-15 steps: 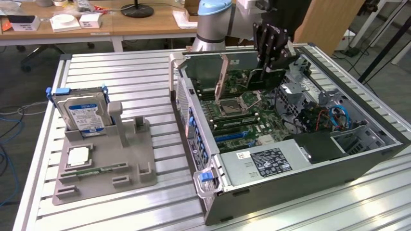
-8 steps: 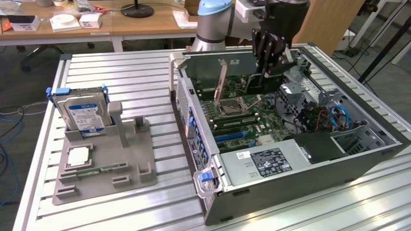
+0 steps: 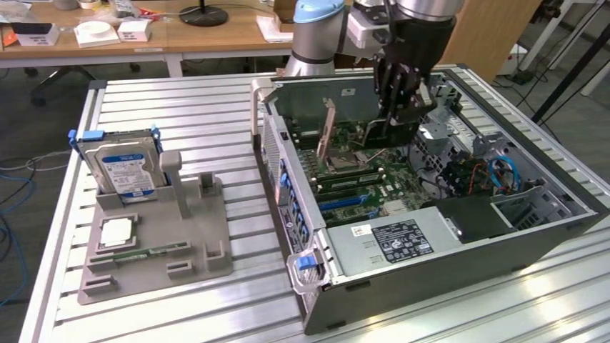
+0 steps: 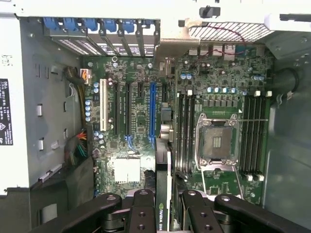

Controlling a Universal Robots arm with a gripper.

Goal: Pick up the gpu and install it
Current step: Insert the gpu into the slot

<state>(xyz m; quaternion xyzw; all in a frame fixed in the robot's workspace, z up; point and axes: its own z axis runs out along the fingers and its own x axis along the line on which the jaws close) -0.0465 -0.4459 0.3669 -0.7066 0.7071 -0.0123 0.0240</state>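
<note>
1. Gpu (image 4: 163, 165) held edge-on, clamped on both flat faces by the dark fingers (image 4: 143, 208) of the gripper (image 4: 165, 196).
2. Gpu hangs inside the open case (image 3: 458, 236), over the motherboard (image 4: 131, 121), its edge just beside the long blue slot (image 4: 152, 111). Cannot tell whether it touches the board.
3. Gripper reaches down into the case from above.
4. Outside the case, on the exterior view's left: gray stand (image 3: 191, 243) with a hard drive (image 3: 119, 168) upright in it.
5. Case and stand both rest on the slatted table (image 3: 191, 100).
</note>
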